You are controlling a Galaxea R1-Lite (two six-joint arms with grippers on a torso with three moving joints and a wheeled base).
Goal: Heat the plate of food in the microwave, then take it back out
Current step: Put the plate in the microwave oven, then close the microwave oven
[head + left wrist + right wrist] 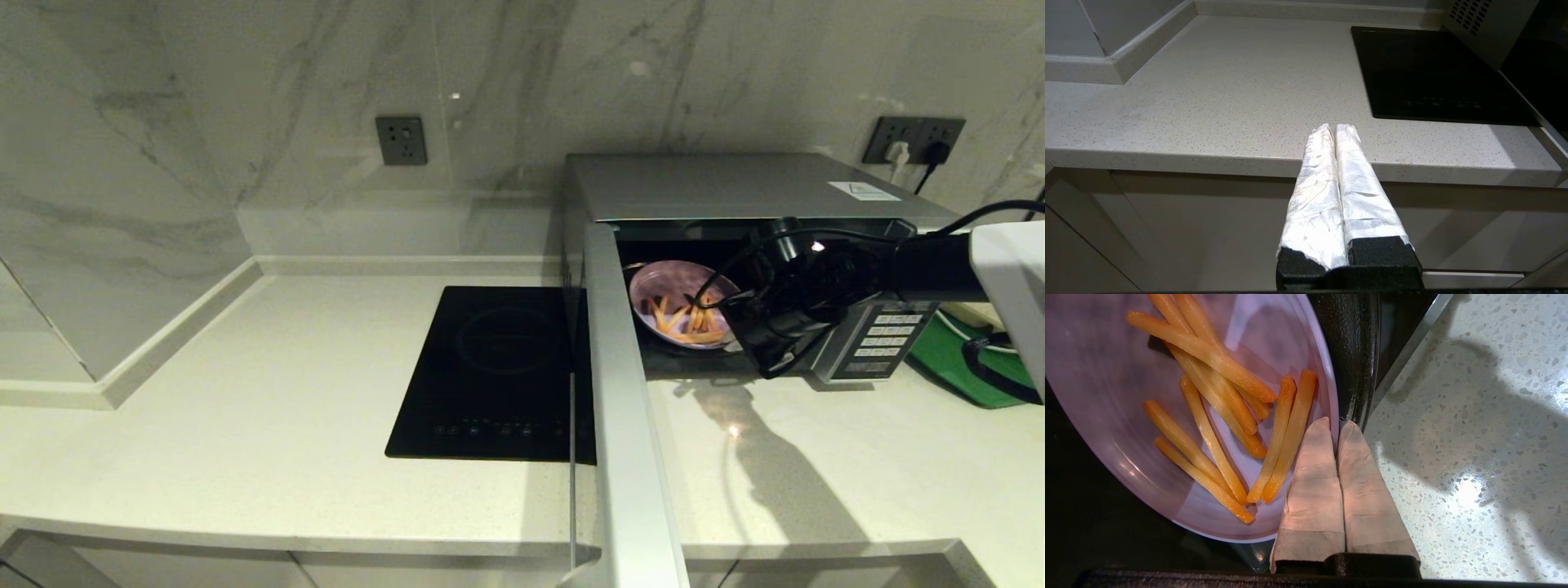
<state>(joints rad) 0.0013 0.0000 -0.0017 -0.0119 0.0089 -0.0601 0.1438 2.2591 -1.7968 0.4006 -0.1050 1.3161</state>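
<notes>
The plate [1118,416] is sitting at the microwave [735,188] mouth because I'm pinching its near rim between my right gripper's [1337,426] closed fingers.

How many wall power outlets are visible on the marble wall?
2. One dark grey wall outlet sits above the flat black glass cooktop; a wider dark outlet with plugs in it is behind the silver-grey microwave. Others could lie outside the views.
</notes>
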